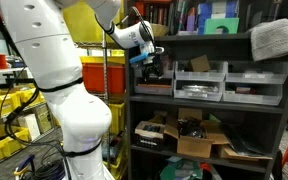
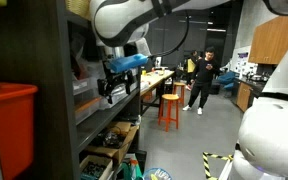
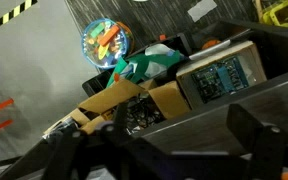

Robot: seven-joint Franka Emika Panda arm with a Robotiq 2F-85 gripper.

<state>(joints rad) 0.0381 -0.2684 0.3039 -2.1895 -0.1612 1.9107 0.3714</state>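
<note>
The shelf board [image 1: 209, 102] in the middle of the dark rack is what my pincer [image 1: 150, 68] is nearest to. It hangs at the board's front edge, at the end closest to the robot's white arm. The pincer [image 2: 111, 92] shows from the side in an exterior view, above that board. In the wrist view the pincer [image 3: 149, 150] is spread wide, with its dark fingers [image 3: 249, 135] well apart. I can't tell whether they touch the board.

Gray bins [image 1: 200, 82] sit in a row on that shelf, just beside the pincer. The shelf below holds open cardboard boxes [image 3: 114, 95] and an open box of circuit boards, with a green bundle [image 3: 144, 68] lower down. A clear tub with colourful bits [image 3: 106, 42] lies beyond them. A folded gray cloth [image 1: 272, 38] rests on the top shelf. Yellow crates [image 1: 9, 105] stand behind the arm.
</note>
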